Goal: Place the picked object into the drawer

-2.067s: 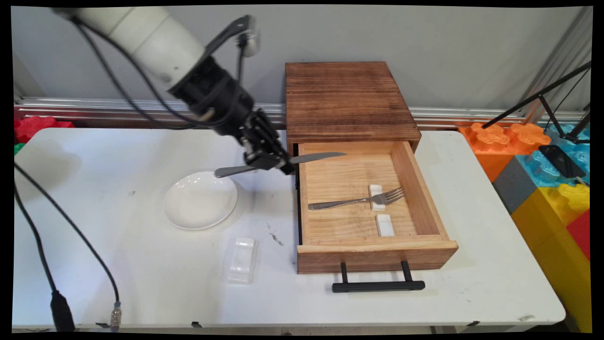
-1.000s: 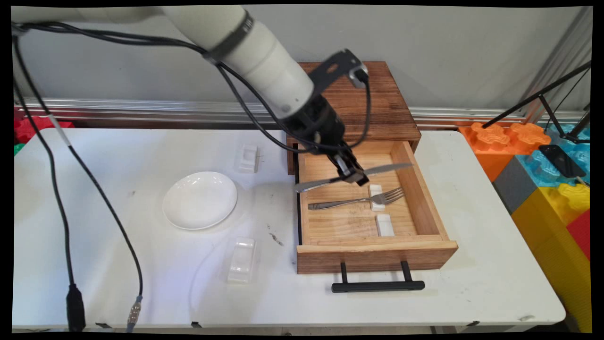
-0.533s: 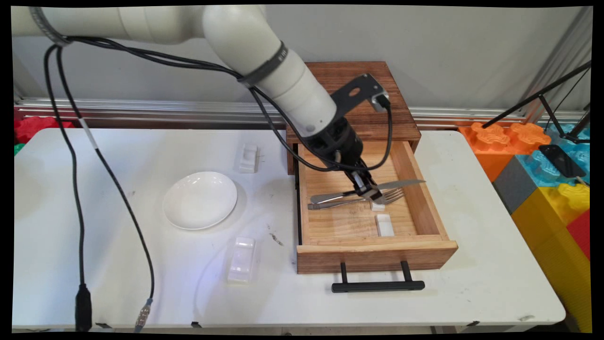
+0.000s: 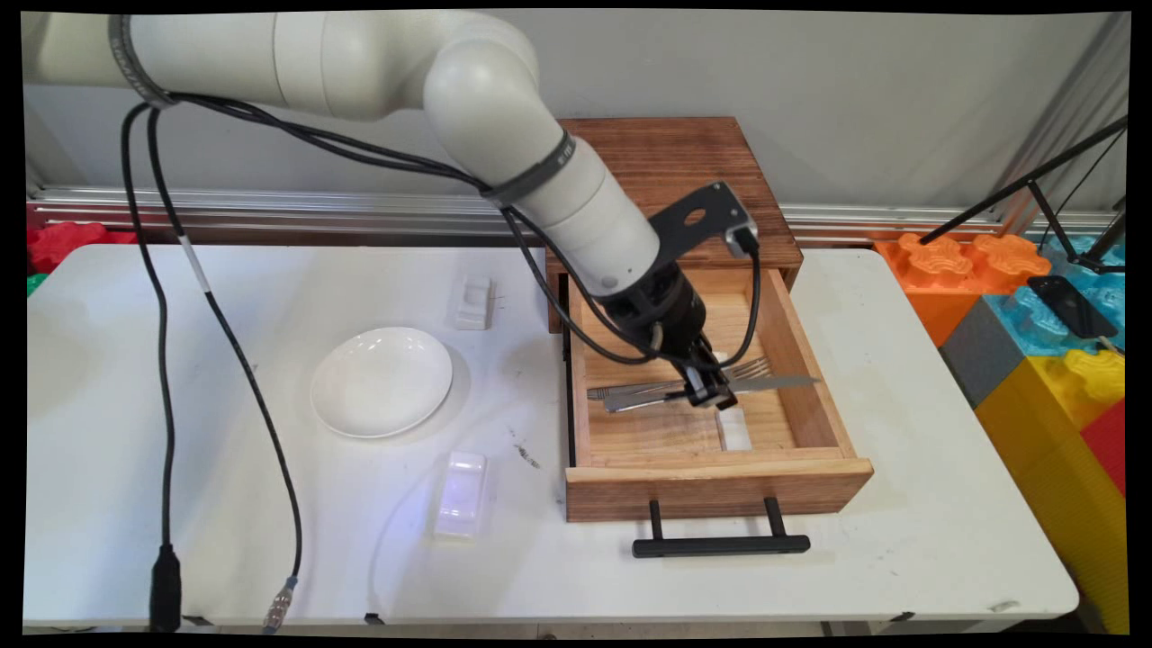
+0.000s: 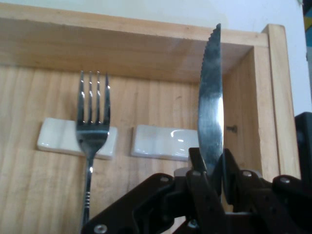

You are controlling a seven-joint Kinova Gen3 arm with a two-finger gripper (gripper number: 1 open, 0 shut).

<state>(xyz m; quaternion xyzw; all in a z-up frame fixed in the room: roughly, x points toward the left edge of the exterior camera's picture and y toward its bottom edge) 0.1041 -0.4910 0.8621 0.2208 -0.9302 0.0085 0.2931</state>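
Inside the open wooden drawer (image 4: 810,396), the gripper (image 4: 711,393) hangs low with its jaws clamped on a knife (image 5: 211,117), the blade reaching nearly to the drawer's right wall. Just behind the knife lies a fork (image 5: 92,141), its tines on a white rest (image 5: 53,136); a second white rest (image 5: 158,142) sits under the blade. The drawer's front-left floor is bare. Left of the drawer, the table (image 4: 225,504) lies open between a white plate (image 4: 381,381) and two white holders (image 4: 460,493) (image 4: 473,301).
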